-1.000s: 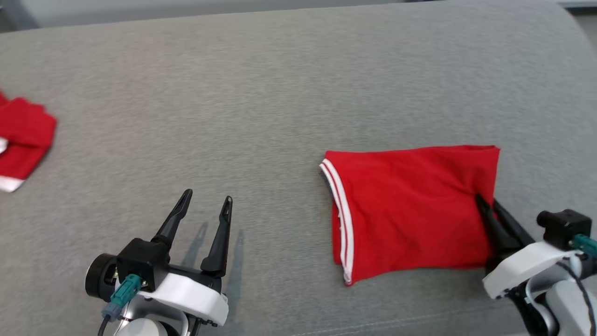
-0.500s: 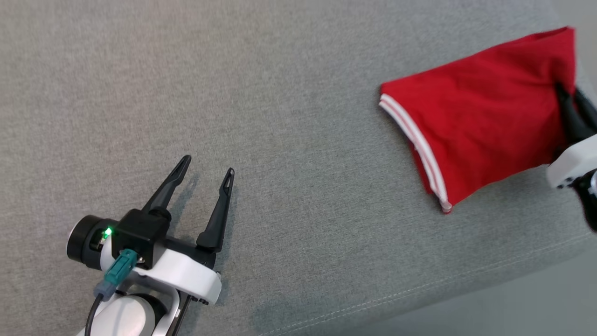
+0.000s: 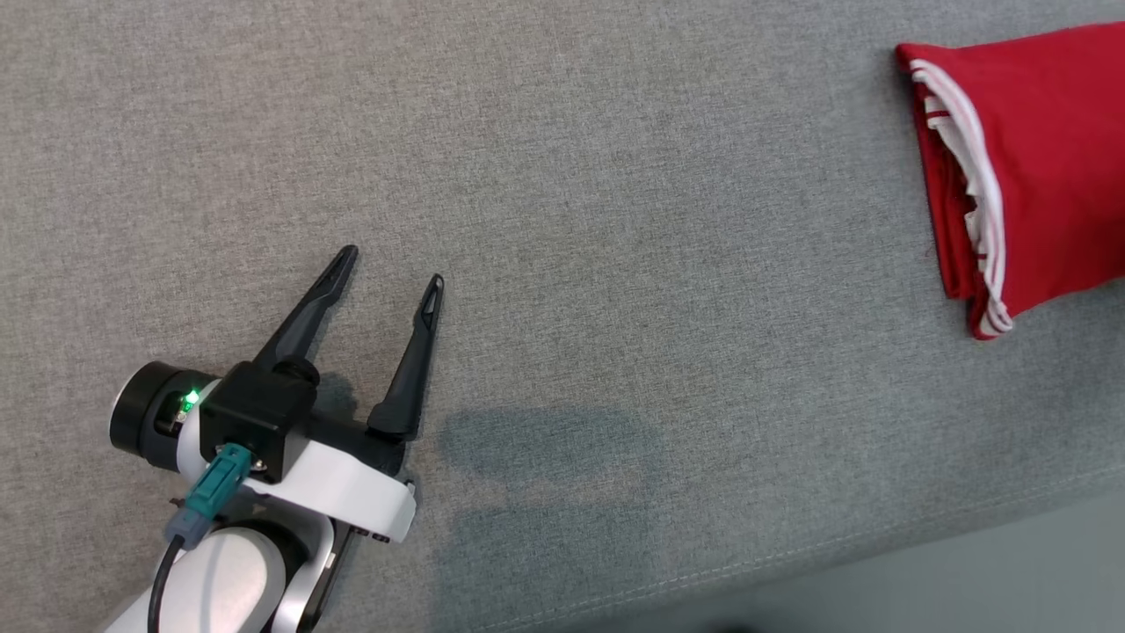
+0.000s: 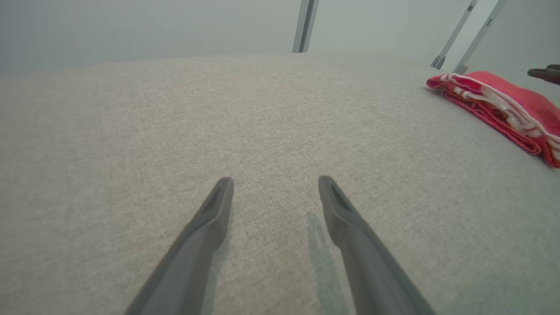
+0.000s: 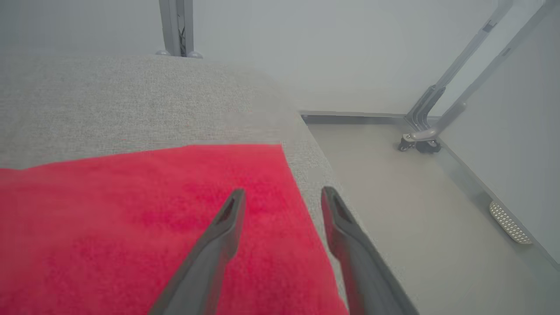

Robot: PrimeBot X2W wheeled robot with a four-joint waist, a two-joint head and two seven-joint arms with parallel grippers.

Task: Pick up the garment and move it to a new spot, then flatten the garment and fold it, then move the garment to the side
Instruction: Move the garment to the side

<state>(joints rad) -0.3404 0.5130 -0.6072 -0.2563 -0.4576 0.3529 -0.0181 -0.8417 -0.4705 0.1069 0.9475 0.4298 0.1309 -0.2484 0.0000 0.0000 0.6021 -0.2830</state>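
The garment (image 3: 1046, 167) is a folded red piece with white stripes along one edge, lying flat on the grey cushion (image 3: 562, 176) at the far right of the head view. It also appears as the garment (image 4: 503, 105) at the right of the left wrist view. In the right wrist view my right gripper (image 5: 283, 194) stands open just above the garment (image 5: 131, 218), near its corner by the cushion's edge, with nothing between its fingers. My left gripper (image 3: 394, 266) is open over bare cushion at the lower left, far from the garment. In the left wrist view another dark fingertip (image 4: 544, 72) pokes in at the right edge.
The cushion's front seam (image 3: 791, 554) runs along the lower right, with floor (image 3: 967, 580) beyond it. In the right wrist view the cushion ends just right of the garment, above pale floor (image 5: 393, 197) with metal frame legs on a caster (image 5: 415, 144).
The head camera has swung, and my right gripper has moved the garment to the right. My right gripper has opened and let go of the garment, which now lies flat.
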